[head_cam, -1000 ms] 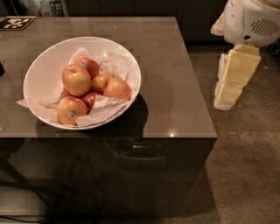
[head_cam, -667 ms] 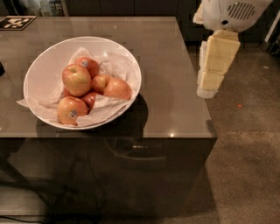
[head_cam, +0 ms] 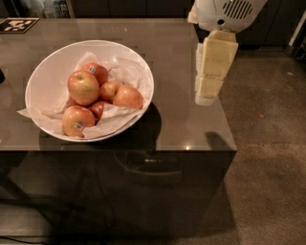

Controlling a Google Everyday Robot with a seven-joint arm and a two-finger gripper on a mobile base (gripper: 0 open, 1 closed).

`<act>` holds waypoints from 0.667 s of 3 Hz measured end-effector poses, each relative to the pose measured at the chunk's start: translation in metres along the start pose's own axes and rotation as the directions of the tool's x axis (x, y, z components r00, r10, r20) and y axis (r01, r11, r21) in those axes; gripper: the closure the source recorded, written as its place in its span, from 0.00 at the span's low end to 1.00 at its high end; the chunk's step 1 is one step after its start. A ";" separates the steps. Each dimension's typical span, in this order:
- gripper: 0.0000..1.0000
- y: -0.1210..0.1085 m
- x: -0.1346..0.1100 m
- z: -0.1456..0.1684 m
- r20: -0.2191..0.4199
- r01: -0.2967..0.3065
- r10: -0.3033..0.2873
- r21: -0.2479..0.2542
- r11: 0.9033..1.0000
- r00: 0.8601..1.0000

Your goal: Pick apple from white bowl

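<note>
Landmark: the white bowl [head_cam: 42,81] stood on the dark glossy table [head_cam: 181,122], and we gave every place below relative to this bowl.
Apple: the apple [head_cam: 83,87] lay inside the white bowl, left of its middle, on top of the heap. Its skin was plain and shiny, pinkish-red with yellow.
Contact: the apple rested on the other fruit, well apart from the gripper.
Paper: crumpled white paper [head_cam: 130,72] lined the white bowl, and one corner hung over the bowl's left rim.
Stickered apples: one [head_cam: 99,72] lay just behind the apple, towards the bowl's far side. Another [head_cam: 76,120] lay against the bowl's near wall, in front of the apple.
Paler apple: an orange-yellow apple [head_cam: 128,97] lay right of the bowl's middle, with a smaller apple [head_cam: 109,89] between it and the apple.
Gripper: the gripper [head_cam: 207,94] hung to the right of the white bowl, well apart from its rim, near the table's right edge and pointing down.
Gripper state: it was fully open.
Arm: a white housing [head_cam: 224,12] sat above the gripper, to the right of the bowl and beyond it.
Marker: a black-and-white tag [head_cam: 16,24] lay flat on the table beyond the bowl's far-left side.
Floor: a speckled floor [head_cam: 267,143] showed to the right of the bowl, past the table's edge.
</note>
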State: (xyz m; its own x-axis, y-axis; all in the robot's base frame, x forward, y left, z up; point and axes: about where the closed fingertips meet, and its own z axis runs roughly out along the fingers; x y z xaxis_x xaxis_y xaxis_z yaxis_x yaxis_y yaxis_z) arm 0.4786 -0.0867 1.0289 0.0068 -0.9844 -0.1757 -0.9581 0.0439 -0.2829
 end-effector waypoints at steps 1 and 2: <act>0.00 -0.012 -0.027 0.015 0.110 0.056 -0.055 -0.004 0.998 0.992; 0.00 -0.013 -0.071 0.029 0.238 0.143 -0.129 -0.043 0.989 0.963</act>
State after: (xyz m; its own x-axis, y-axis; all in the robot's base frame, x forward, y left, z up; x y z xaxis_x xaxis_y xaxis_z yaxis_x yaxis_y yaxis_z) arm 0.4984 -0.0124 1.0178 0.1982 -0.9126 -0.3576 -0.9588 -0.1048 -0.2641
